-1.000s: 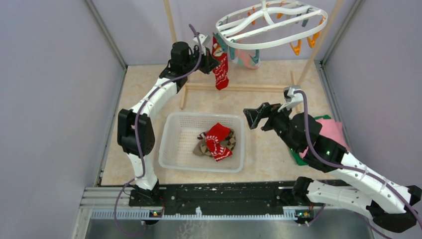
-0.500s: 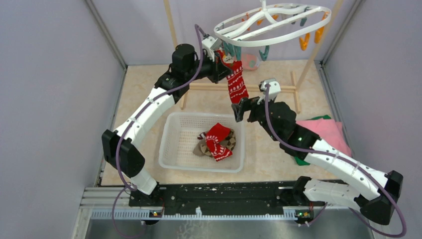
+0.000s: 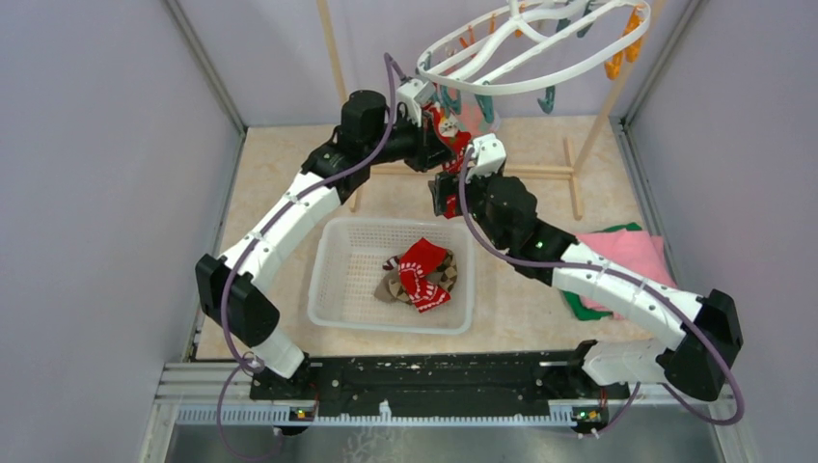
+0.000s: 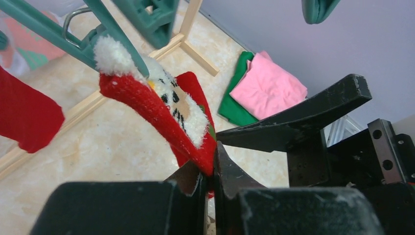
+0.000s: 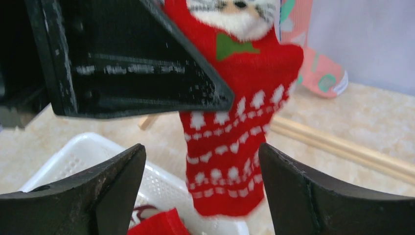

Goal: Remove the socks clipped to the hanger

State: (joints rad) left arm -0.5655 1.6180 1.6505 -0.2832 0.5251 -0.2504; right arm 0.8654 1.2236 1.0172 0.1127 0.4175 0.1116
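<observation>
Left claw (image 4: 211, 169): pressed together on the red sock (image 4: 161, 117) — we see a fold of it pinched between the fingers.
Red sock: runs from that claw up to a teal clip (image 4: 112, 44) on the hanger (image 3: 540, 72), which is above both claws.
Right claw (image 5: 200, 149): spread — one finger on each side of the sock's lower part.
Basket (image 3: 328, 280): on the counter (image 3: 521, 318) below both claws, loose socks (image 3: 420, 275) inside.

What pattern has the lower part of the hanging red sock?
The red sock carries rows of small white shapes, clearest in the right wrist view.
</observation>
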